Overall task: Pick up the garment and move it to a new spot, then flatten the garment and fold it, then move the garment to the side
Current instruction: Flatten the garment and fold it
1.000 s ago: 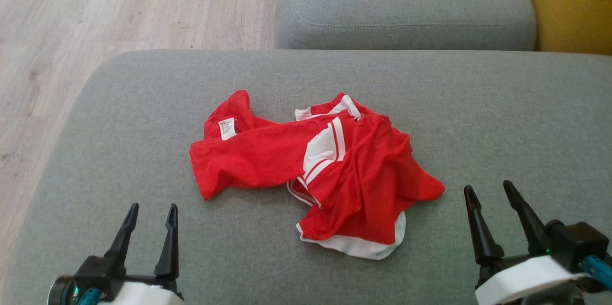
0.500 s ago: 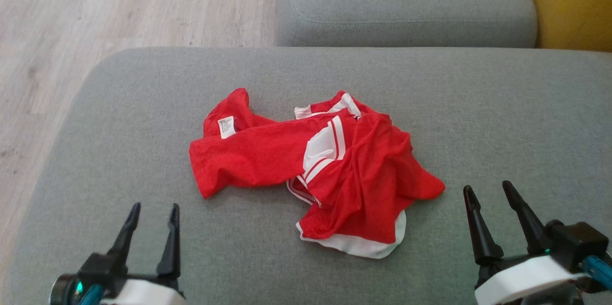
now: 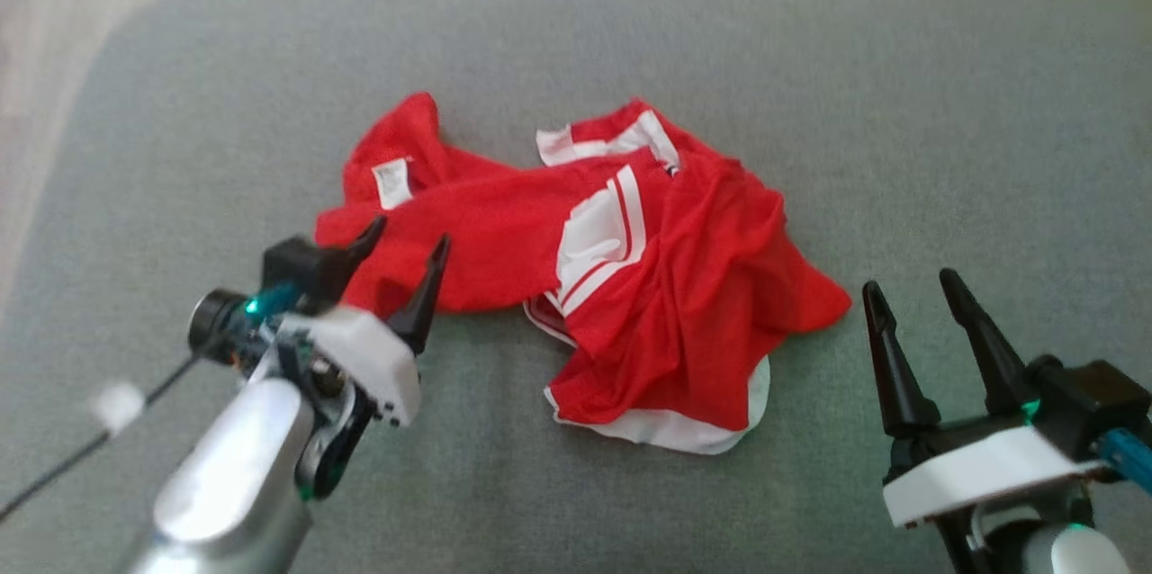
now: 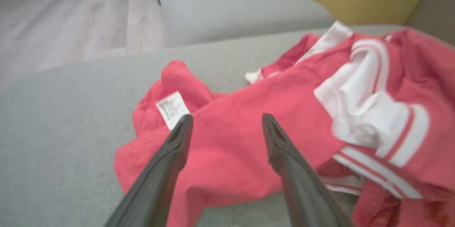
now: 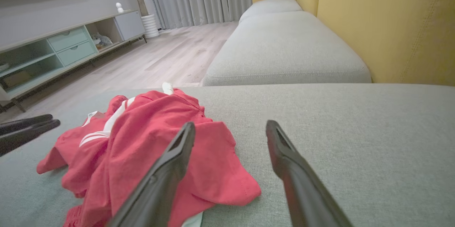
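Red cloth with white striped trim is lying crumpled in the middle of the grey cushion [image 3: 945, 106], and this garment [image 3: 630, 286] is what I am going for. I am holding the left gripper [image 3: 410, 230] released, fingers spread, its tips hanging over the garment's left lobe just below the white care label [image 3: 392, 183]. Through the left wrist view I am seeing red cloth between the fingers, but I cannot tell whether the tips are touching it. The right gripper [image 3: 907, 280] is likewise standing released, near the garment's right corner and apart from it.

I am reading this as the approach for the first pick-up. To do it well, I am aiming at a raised fold rather than a flat patch, so the fingers are pinching a ridge of cloth instead of scraping the cushion, and I am planning on closing fully before lifting. The fabric is looking thin and limp, so a shallow bite risks slipping out.
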Robot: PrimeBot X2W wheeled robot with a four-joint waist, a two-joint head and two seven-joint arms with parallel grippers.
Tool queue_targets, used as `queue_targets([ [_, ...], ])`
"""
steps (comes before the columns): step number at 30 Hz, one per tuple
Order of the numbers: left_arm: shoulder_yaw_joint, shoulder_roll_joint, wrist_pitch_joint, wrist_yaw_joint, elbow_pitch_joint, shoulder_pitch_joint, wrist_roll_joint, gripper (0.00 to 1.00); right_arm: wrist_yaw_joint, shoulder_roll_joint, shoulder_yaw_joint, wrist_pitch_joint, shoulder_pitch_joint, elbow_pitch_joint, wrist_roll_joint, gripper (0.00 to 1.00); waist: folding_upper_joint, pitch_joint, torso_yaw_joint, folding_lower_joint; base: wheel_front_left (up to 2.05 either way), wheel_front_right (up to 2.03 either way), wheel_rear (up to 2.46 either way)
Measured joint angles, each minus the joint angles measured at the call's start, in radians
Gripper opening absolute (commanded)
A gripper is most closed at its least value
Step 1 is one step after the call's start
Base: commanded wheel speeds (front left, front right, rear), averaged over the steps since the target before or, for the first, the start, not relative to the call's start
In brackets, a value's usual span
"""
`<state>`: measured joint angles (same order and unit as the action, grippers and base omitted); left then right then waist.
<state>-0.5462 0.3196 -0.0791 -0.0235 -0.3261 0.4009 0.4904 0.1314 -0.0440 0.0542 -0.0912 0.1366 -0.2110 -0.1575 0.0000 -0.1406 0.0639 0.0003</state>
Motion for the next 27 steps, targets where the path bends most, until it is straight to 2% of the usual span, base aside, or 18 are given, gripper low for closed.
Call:
queue_targets([
  [5, -0.039, -0.027, -0.147, -0.047, -0.177, 0.098, 0.03, 1.0, 0.0, 0.0, 0.005, 0.003, -0.028, 0.006, 0.0, 1.0, 0.0, -0.065, -0.021, 0.0001, 0.0, 0.0, 0.0],
  [10, -0.062, -0.04, -0.272, -0.066, -0.312, 0.163, 0.055, 1.0, 0.0, 0.0, 0.005, 0.013, -0.046, 0.021, 0.0, 1.0, 0.0, -0.094, -0.042, -0.0003, 0.0, 0.0, 0.0],
  [11, -0.067, -0.041, -0.298, -0.068, -0.326, 0.181, 0.057, 0.77, 0.0, 0.0, 0.006, 0.013, -0.046, 0.024, 0.0, 1.0, 0.0, -0.095, -0.044, -0.0003, 0.0, 0.0, 0.0],
  [12, -0.071, -0.044, -0.322, -0.075, -0.34, 0.2, 0.064, 0.0, 0.0, 0.0, 0.006, 0.013, -0.046, 0.028, 0.0, 1.0, 0.0, -0.095, -0.045, -0.0003, 0.0, 0.0, 0.0],
  [14, -0.088, -0.044, -0.362, -0.08, -0.358, 0.226, 0.065, 0.0, 0.0, 0.0, 0.004, 0.014, -0.046, 0.03, -0.002, 1.0, 0.0, -0.093, -0.043, -0.0003, 0.0, 0.0, 0.0],
  [17, -0.119, -0.042, -0.366, -0.083, -0.368, 0.24, 0.052, 0.0, 0.0, 0.0, 0.003, 0.024, -0.046, 0.035, -0.011, 1.0, 0.0, -0.087, -0.038, -0.0003, 0.0, 0.0, 0.0],
  [22, -0.132, -0.03, -0.259, -0.087, -0.337, 0.221, 0.033, 0.0, 0.0, 0.0, -0.003, 0.034, -0.046, 0.051, -0.019, 1.0, 0.0, -0.063, -0.03, -0.0002, 0.0, 0.0, 0.0],
  [24, -0.126, -0.016, -0.18, -0.086, -0.235, 0.223, 0.018, 0.0, 0.0, 0.0, -0.008, 0.04, -0.045, 0.058, -0.021, 1.0, 0.0, -0.046, -0.024, -0.0003, 0.0, 0.0, 0.0],
  [27, -0.098, 0.0, -0.129, -0.075, -0.092, 0.25, 0.004, 0.0, 0.0, 0.0, -0.018, 0.043, -0.045, 0.063, -0.031, 1.0, 0.0, -0.027, -0.018, -0.0003, 0.0, 0.0, 0.0],
])
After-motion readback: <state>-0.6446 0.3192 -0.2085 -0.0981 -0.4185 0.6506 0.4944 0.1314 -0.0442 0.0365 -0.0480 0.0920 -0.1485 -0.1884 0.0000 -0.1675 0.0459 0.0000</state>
